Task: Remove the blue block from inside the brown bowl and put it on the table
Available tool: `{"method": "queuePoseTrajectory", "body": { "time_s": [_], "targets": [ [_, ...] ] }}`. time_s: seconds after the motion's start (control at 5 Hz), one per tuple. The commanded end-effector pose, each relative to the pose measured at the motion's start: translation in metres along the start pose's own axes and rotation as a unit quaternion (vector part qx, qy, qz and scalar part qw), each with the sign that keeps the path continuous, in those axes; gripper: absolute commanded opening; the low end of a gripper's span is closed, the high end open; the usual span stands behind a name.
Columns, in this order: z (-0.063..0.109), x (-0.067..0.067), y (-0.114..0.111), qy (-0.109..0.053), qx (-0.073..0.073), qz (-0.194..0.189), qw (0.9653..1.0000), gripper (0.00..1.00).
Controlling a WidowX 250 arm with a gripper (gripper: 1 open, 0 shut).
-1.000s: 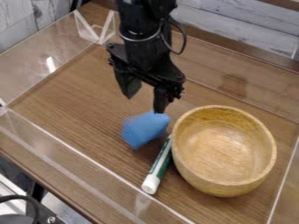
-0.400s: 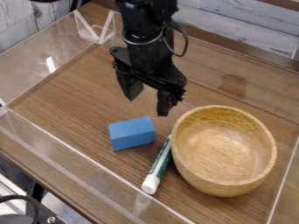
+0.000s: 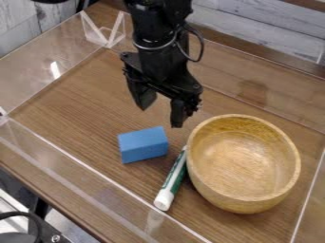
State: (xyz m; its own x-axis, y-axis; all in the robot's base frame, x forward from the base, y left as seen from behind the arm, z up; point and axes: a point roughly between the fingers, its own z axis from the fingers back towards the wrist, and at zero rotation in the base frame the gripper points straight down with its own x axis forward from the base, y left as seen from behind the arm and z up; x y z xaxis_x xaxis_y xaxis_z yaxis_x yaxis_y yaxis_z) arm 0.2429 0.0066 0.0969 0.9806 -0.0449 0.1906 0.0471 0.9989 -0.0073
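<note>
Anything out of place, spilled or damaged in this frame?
Nothing stands out. The blue block lies flat on the table, the brown bowl sits upright and empty, a marker pen rests against its side, and the claw hangs open above.

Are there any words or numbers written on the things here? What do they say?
None can be read.
blue block: plain faces, no writing.
brown bowl: only wood grain.
marker pen: white and green, any print is too small and blurred to read.
gripper: black, no label visible.
table: only wood grain.
</note>
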Motion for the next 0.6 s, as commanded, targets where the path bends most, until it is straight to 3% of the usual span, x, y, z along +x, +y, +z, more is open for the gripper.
{"method": "queuePoseTrajectory", "body": {
  "time_s": [0.0, 0.4],
  "targets": [
    [0.0095, 0.0120, 0.0032, -0.024, 0.000, 0.001, 0.9997, 1.00],
    [0.0093, 0.0138, 0.0041, -0.025, -0.005, -0.002, 0.9997, 1.00]
  ]
}}
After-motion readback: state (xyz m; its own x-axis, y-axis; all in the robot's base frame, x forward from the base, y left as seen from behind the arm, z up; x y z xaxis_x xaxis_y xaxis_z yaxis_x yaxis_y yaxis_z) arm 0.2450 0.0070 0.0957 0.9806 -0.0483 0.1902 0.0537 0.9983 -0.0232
